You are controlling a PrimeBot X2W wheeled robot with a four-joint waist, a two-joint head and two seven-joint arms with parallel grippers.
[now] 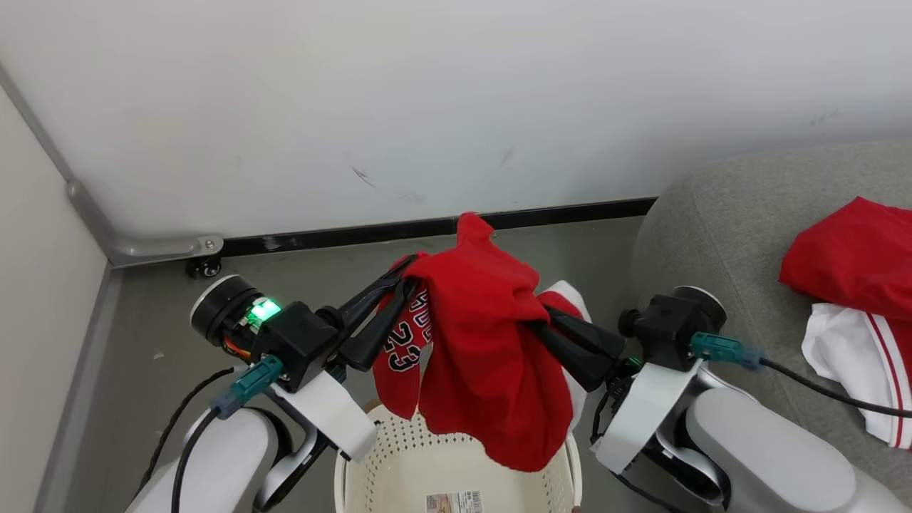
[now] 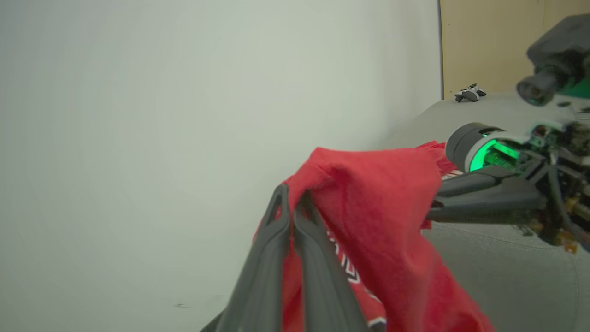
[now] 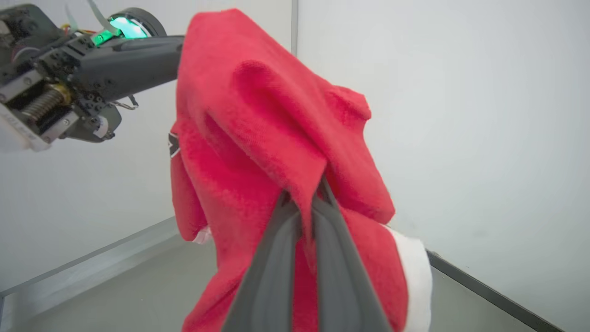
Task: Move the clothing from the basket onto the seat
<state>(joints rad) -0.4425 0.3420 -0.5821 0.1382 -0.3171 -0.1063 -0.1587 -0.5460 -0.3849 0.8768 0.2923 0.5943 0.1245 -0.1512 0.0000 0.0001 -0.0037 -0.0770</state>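
Bright, even light; wrist views perhaps motion-blurred.

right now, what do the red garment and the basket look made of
Red garment: probably soft matte knit fabric; it drapes in folds with a fuzzy surface. Basket: likely rigid cream plastic, smooth, with rows of moulded holes.

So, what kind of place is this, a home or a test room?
Probably a bare indoor test corner, staged for laundry, not a furnished home: plain white walls with a dark skirting strip, a grey floor, one grey seat and a laundry basket.
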